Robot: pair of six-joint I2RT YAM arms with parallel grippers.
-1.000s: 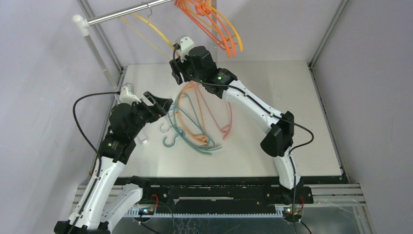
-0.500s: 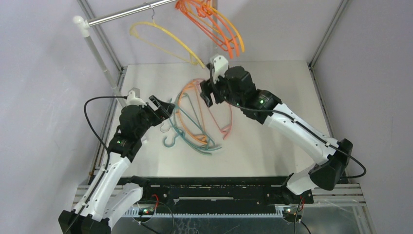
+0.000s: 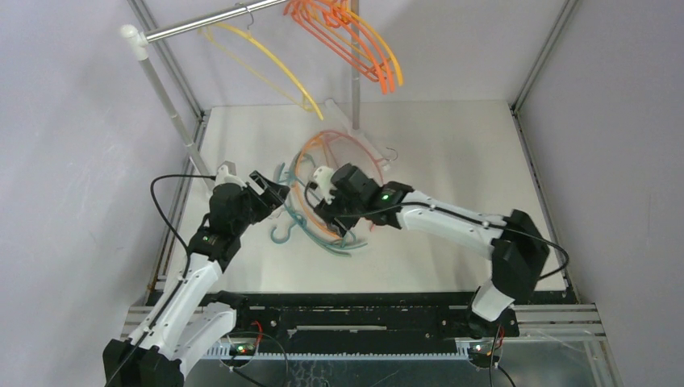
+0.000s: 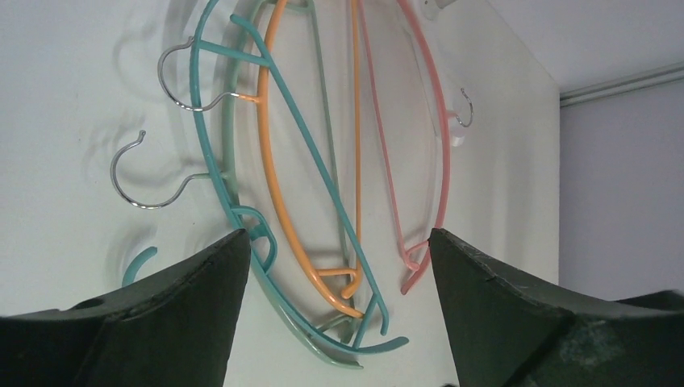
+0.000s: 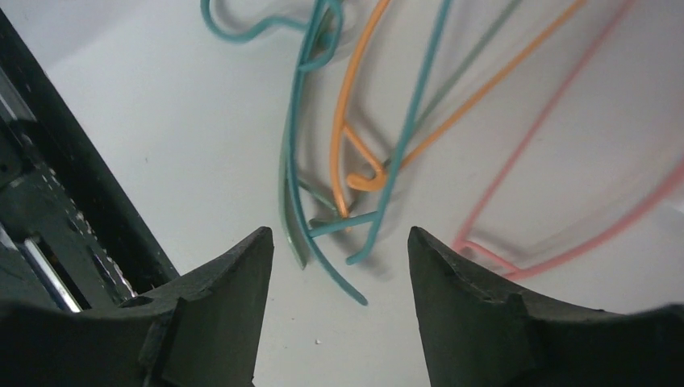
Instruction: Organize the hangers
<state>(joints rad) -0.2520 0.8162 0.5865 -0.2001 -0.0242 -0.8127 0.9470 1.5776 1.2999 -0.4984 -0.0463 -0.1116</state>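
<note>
Both grippers open above the tangled pile

Nearest, the left gripper (image 4: 335, 242) and right gripper (image 5: 339, 234) hover empty, jaws spread, over the loose hangers (image 3: 343, 244) heaped on the worktop (image 3: 468, 161), probably lining up a pick. Beyond, orange hangers (image 3: 363, 48) and a yellow hanger (image 3: 266, 56) hang on the rail (image 3: 210, 22).

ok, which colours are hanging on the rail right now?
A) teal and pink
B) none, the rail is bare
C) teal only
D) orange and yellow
D: the orange hangers and a yellow hanger hang from the rail, while the teal hanger and pink hanger lie on the table.
</note>
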